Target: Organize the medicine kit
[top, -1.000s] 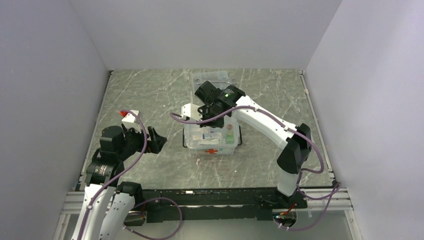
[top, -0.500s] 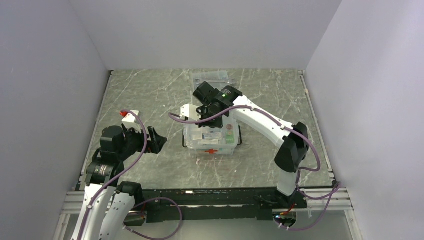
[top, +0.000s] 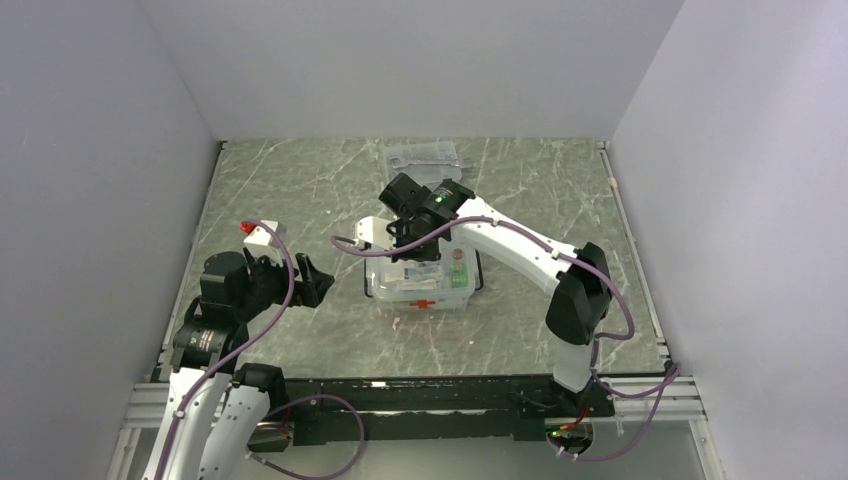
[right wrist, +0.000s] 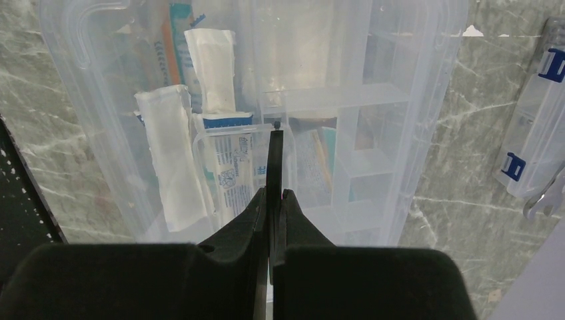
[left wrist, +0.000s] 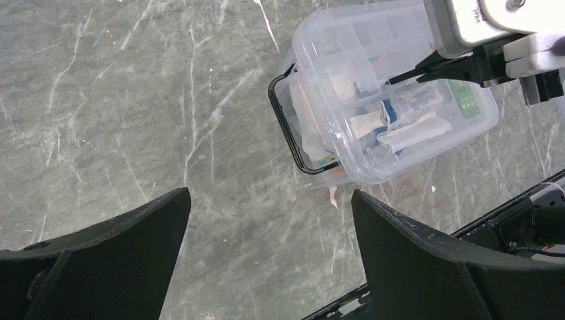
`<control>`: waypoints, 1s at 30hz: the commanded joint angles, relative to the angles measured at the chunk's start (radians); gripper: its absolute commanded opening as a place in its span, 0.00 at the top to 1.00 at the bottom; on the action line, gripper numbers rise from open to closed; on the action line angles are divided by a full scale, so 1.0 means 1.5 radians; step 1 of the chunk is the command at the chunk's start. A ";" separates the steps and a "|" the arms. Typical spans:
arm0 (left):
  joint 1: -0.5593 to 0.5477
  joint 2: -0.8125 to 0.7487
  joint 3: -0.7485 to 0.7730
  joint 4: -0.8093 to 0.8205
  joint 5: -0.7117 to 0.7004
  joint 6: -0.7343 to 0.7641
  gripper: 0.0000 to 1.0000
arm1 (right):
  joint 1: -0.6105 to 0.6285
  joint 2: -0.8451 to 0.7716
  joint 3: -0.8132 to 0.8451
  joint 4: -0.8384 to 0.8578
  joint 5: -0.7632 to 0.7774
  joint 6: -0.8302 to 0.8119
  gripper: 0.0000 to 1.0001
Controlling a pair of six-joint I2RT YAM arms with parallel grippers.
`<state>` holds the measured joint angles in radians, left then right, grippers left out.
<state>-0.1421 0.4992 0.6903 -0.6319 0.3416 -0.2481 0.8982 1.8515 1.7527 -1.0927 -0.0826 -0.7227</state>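
Right wrist view gives us the closest look: the right gripper has its two fingers pressed flat together, with nothing visible between them. Their tips sit at a corner of the clear divided tray inside the box; whether they touch the tray wall we cannot tell. The tray lies under and ahead of this gripper, its small compartments running off to the gripper's right. To the gripper's left, in the undivided part of the box, we see a long white packet, a second white packet further ahead, and a printed sachet just beside the fingers. Well off to the gripper's right, outside the box, a flat case with blue latches lies on the table, with a metal tool showing at its edge. From the left wrist camera, the left gripper stands wide open and holds nothing, its fingers spread above the marble tabletop. The box lies ahead of it and to its right, well apart, with a black handle at the end nearest this gripper. From the top external camera we see the box directly beneath the right gripper and off to the right of the left gripper, which does not touch it.
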 commanded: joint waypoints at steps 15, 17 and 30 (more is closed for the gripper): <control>-0.005 0.046 0.005 0.032 0.037 0.004 0.01 | 0.022 -0.039 -0.114 0.119 -0.044 0.011 0.97; -0.006 0.055 0.009 0.029 0.041 0.005 0.01 | 0.022 -0.048 -0.120 0.125 -0.037 0.011 0.94; -0.007 0.085 0.038 0.004 0.038 0.002 0.01 | 0.022 -0.113 -0.163 0.164 -0.019 0.014 0.70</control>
<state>-0.1478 0.6201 0.6960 -0.6186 0.3805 -0.2485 0.9237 1.7191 1.5303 -0.8597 -0.0834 -0.7113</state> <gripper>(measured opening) 0.994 0.239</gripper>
